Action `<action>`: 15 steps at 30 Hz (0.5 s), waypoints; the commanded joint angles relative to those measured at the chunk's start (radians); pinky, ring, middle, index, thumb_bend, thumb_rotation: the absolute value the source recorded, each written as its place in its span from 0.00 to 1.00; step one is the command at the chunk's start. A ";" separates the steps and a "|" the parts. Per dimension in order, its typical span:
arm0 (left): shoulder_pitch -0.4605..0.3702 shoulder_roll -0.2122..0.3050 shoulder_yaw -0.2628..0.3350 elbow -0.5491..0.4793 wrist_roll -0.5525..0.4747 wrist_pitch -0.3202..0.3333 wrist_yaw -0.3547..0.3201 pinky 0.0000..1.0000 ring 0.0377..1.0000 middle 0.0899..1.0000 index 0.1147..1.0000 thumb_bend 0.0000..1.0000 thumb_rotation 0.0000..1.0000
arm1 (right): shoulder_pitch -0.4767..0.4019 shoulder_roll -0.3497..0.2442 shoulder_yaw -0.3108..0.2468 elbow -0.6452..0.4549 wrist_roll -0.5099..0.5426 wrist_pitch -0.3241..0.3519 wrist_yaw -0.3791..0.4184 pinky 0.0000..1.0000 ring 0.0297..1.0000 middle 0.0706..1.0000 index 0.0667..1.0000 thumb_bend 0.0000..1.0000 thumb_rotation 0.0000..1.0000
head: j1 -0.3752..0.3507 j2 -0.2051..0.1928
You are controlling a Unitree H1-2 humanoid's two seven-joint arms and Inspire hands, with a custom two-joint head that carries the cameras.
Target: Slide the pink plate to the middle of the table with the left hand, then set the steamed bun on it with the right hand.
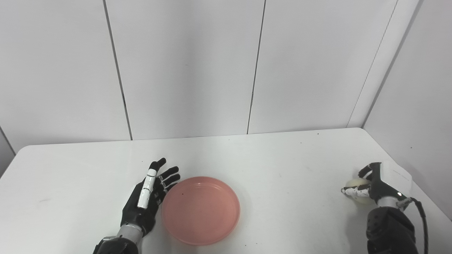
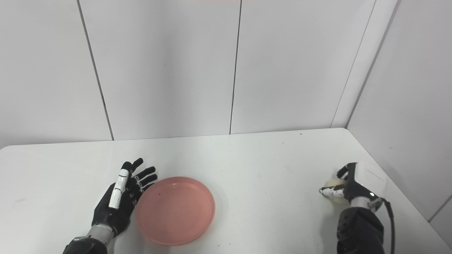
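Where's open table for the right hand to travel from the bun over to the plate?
The stretch between the pink plate and the right hand, which is closed around the steamed bun, is bare. So is the far half of the table. It is tight only at the plate's left rim, beside the open left hand.

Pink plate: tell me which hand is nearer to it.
Left. The left hand lies open right beside the pink plate, at its left rim. The right hand is far off at the table's right edge, fingers curled around the steamed bun.
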 commanded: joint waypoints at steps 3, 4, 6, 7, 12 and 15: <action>-0.005 0.001 -0.007 0.004 -0.001 0.027 -0.003 0.80 0.80 0.79 0.90 0.65 0.84 | 0.031 -0.019 0.048 -0.098 0.039 0.008 -0.009 0.25 0.32 0.42 0.45 0.53 0.00 | -0.001 -0.001; -0.007 0.000 -0.008 0.009 0.001 0.026 -0.002 0.79 0.80 0.79 0.90 0.65 0.84 | 0.037 -0.018 0.053 -0.135 0.069 -0.002 -0.015 0.25 0.33 0.42 0.45 0.53 0.00 | 0.000 -0.006; -0.011 -0.002 -0.010 0.016 0.004 0.023 -0.001 0.80 0.80 0.79 0.90 0.65 0.85 | 0.046 -0.017 0.062 -0.195 0.123 -0.018 -0.023 0.26 0.35 0.41 0.45 0.53 0.00 | 0.004 -0.010; -0.014 -0.004 -0.012 0.021 0.007 0.020 0.001 0.79 0.80 0.79 0.90 0.65 0.85 | 0.049 -0.017 0.068 -0.228 0.147 -0.027 -0.025 0.23 0.30 0.38 0.46 0.53 0.00 | 0.006 -0.012; -0.021 -0.010 -0.017 0.042 0.011 0.008 0.002 0.78 0.79 0.79 0.90 0.66 0.85 | 0.062 -0.020 0.111 -0.363 0.200 -0.033 -0.027 0.25 0.31 0.40 0.47 0.53 0.00 | 0.018 -0.016; -0.022 -0.016 -0.021 0.046 0.013 0.006 0.007 0.78 0.79 0.79 0.90 0.65 0.86 | 0.061 -0.029 0.143 -0.425 0.203 -0.034 -0.017 0.25 0.31 0.42 0.47 0.53 0.00 | 0.036 -0.011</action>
